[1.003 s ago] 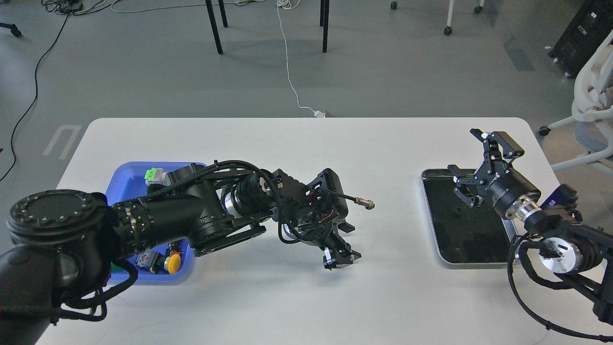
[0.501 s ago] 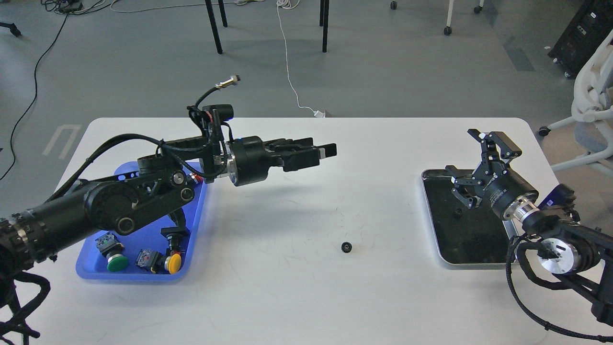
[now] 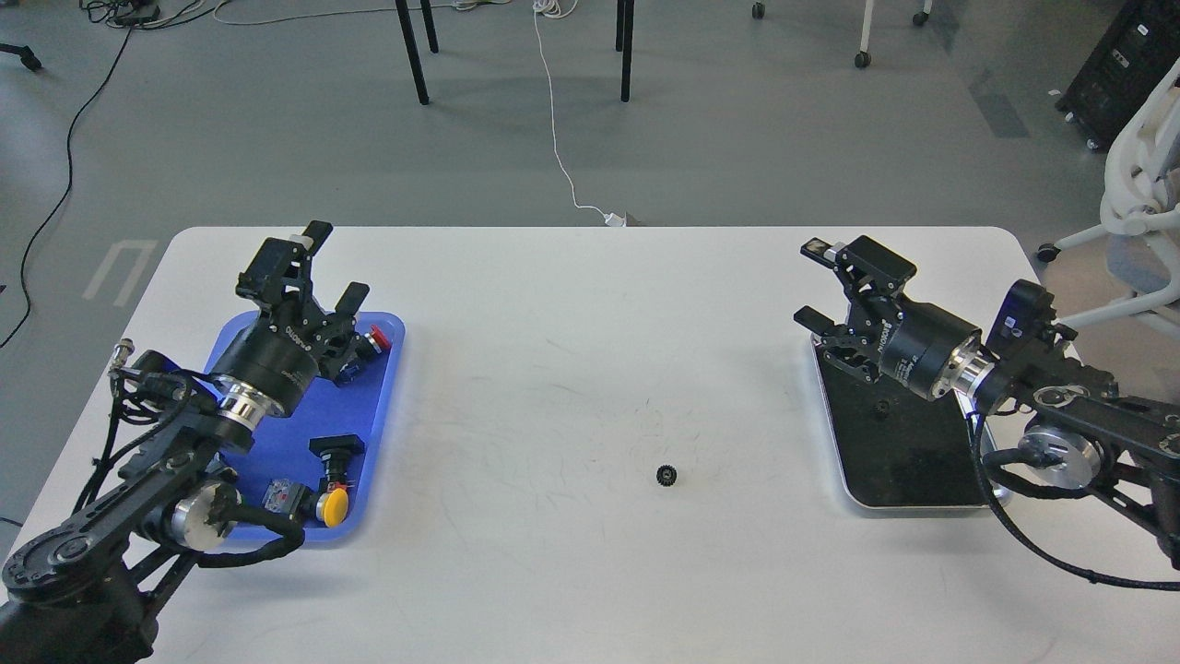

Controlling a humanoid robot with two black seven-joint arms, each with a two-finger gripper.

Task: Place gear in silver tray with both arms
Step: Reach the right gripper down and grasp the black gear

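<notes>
A small black gear (image 3: 666, 475) lies alone on the white table, a little right of centre and near the front. The silver tray (image 3: 899, 433) with its dark mirror-like bottom sits at the right; a small dark part (image 3: 881, 407) lies in it. My left gripper (image 3: 334, 266) is open and empty, raised above the far end of the blue tray at the left, far from the gear. My right gripper (image 3: 815, 281) is open and empty above the tray's far left corner, up and to the right of the gear.
A blue plastic tray (image 3: 387, 406) at the left holds several push buttons, among them a red one (image 3: 375, 341) and a yellow one (image 3: 333, 505). A white office chair (image 3: 1143, 184) stands beyond the table's right end. Chair legs and a cable are on the floor behind.
My left arm has let the gear drop on the table and pulled back left over the blue tray, gripper now open. My right gripper has swung left toward the tray's far left corner.
</notes>
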